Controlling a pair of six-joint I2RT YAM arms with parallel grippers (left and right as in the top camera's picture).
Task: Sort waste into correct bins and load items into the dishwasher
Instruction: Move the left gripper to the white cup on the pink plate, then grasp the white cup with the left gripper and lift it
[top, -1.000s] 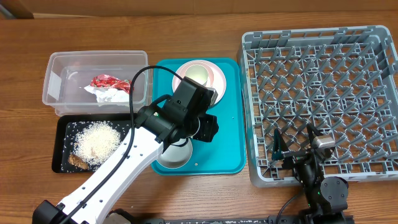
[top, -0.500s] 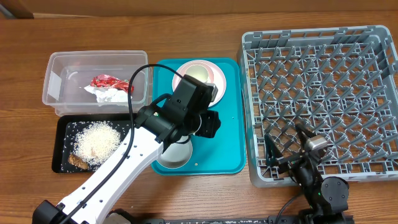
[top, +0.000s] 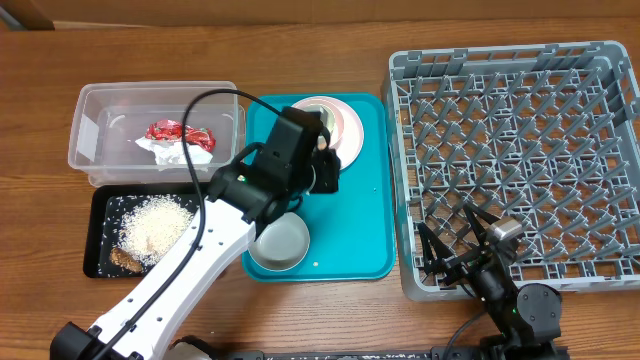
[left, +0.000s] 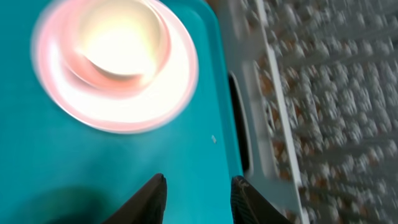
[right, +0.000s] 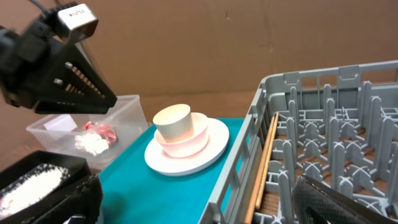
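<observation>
Jaws of the left tool (left: 199, 182) stand partly apart with only bare teal tray (left: 93, 162) between them, so it grips nothing. In the overhead view it hovers over the middle of that tray, just below the stacked pink plates (top: 350, 125) with the small white cup (top: 325, 112) on top. The wrist view, though blurred, shows it clear of them. The bowl (top: 280, 243) sits at the tray's lower left, close under the arm. The right tool (top: 455, 245) is spread wide and empty over the lower left corner of the dish rack (top: 398, 160).

The waste looks settled. The red wrapper (top: 178, 131) and napkin (top: 178, 152) lie in the clear tub (top: 100, 110) at upper left, and the rice grains (top: 155, 222) and brown scrap (top: 125, 258) are in the black tray (top: 92, 235) below it. I therefore judge loading to be the step in hand, with the cup or the stack the likely pick. The next move calls for lining the left tool up on the cup's wall or a plate's rim, closing, then lifting high enough to clear the tray's lip and the rack's tall left wall.

The tray and rack lie just beside each other, leaving little open bench for a low crossing. The pegs look bare. A thin tan strip inside the rack wall may be a stick, or only bench seen through the lattice. The right tool sits near the way in.
</observation>
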